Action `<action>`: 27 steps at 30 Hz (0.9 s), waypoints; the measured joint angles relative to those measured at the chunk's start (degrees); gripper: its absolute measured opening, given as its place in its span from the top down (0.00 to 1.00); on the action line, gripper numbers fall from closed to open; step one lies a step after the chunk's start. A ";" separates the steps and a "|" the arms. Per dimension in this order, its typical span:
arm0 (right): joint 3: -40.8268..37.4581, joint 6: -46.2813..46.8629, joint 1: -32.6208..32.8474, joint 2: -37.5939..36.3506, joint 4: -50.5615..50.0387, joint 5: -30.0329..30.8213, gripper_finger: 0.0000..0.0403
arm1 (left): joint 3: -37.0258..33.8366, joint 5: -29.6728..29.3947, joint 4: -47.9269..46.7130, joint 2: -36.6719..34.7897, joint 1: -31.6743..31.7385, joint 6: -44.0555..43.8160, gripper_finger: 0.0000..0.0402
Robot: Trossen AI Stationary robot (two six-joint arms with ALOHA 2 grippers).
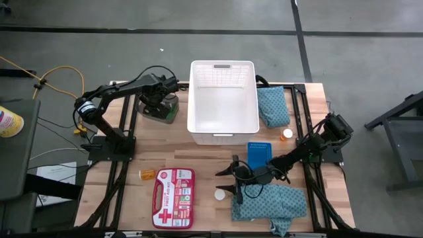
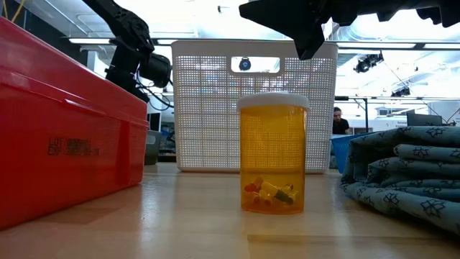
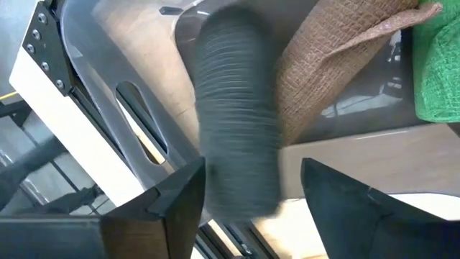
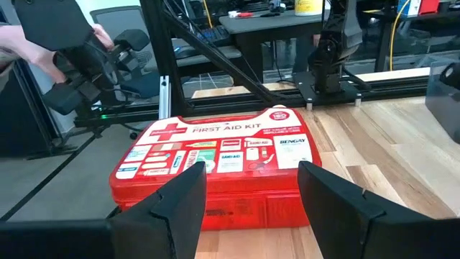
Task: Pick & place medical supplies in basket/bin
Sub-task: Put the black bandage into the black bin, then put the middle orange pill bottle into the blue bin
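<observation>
Bright even overhead light, glare behind the basket (image 2: 253, 108), black roll (image 3: 237, 122) motion-blurred.

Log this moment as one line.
left gripper: over bin, fingers apart, black roll between | right gripper: open, above table near white cap | basket: empty

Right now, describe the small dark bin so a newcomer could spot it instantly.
Start at the big white basket mid-table. On its left-arm side, under the left claw, sits the bin: a small dark translucent tub. It is far smaller than the basket and is the only dark container on the table.
</observation>
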 joint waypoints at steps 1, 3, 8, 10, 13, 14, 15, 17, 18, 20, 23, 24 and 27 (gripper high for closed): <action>0.00 -0.02 0.00 -0.01 0.01 0.00 0.49 | 0.00 -0.12 0.00 0.00 0.00 0.00 0.43; 0.00 0.00 0.00 -0.02 0.00 0.00 0.49 | 0.00 -0.21 0.00 0.00 0.00 -0.03 0.41; 0.00 -0.01 0.00 -0.02 0.00 0.00 0.49 | 0.00 -2.13 0.00 0.00 -0.02 0.01 0.40; 0.00 0.00 0.00 0.00 -0.01 0.00 0.49 | 0.00 -3.03 -0.02 -0.15 -0.02 0.03 0.40; 0.00 0.00 0.00 0.00 -0.01 0.00 0.49 | 0.26 -3.06 -0.19 -1.33 -0.28 0.59 0.40; 0.01 -0.01 -0.02 -0.01 0.01 0.00 0.49 | 0.52 -3.04 -0.20 -1.90 -0.48 0.62 0.40; 0.00 -0.02 0.00 -0.01 -0.01 0.00 0.49 | 0.93 -3.02 -0.42 -2.60 -0.78 0.76 0.40; 0.00 -0.02 0.00 -0.02 0.00 0.00 0.49 | 1.99 -3.00 -0.80 -4.41 -1.51 1.56 0.40; 0.00 -0.02 0.00 -0.02 -0.01 0.00 0.49 | 2.60 -3.00 -0.82 -5.37 -2.00 1.70 0.40; 0.01 -0.02 0.00 -0.02 0.00 0.00 0.49 | 3.98 -2.98 -1.19 -7.37 -2.97 1.83 0.40; 0.02 -0.02 0.00 -0.02 0.01 0.00 0.49 | 6.32 -2.98 -1.05 -10.51 -4.74 1.76 0.40; 0.02 -0.02 0.00 -0.02 -0.01 0.00 0.49 | 6.93 -2.98 -1.05 -11.50 -5.32 1.47 0.40; 0.02 -0.02 0.00 -0.01 -0.01 0.00 0.49 | 7.94 -2.96 -0.44 -13.88 -6.98 0.38 0.40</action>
